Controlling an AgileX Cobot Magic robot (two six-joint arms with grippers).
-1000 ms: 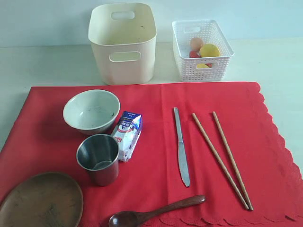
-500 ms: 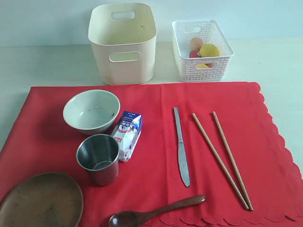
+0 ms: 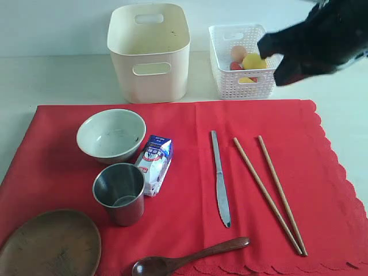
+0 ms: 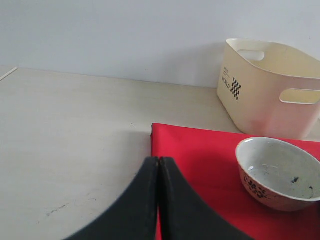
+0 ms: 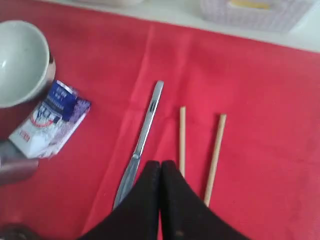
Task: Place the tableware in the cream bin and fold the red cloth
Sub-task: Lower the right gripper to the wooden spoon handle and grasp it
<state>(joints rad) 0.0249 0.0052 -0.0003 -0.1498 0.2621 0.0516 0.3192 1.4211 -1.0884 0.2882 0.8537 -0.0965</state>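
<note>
right claw (image 5: pixel 160 165) closed tight, empty, blurred at upper right by white lattice basket (image 3: pixel 230 86) | left claw (image 4: pixel 158 160) closed tight, empty, over tabletop (image 4: pixel 75 125) at red cloth (image 4: pixel 200 160) edge | cream bin (image 3: pixel 149 83) top centre | cloth spread flat: bowl (image 3: pixel 111 135), steel cup (image 3: pixel 123 215), wooden plate (image 3: pixel 49 244) left; knife (image 3: pixel 219 178), chopsticks (image 3: pixel 267 195) centre-right; spoon (image 3: pixel 146 267) bottom

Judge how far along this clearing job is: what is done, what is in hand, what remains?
Done: nothing; the cream bin shows nothing inside. In hand: the right gripper, shut and empty, points toward the knife and chopsticks; the left gripper is shut and empty too. Left: bowl, steel cup, wooden plate, spoon, knife and chopsticks all lie on the red cloth, which is flat and unfolded.
</note>
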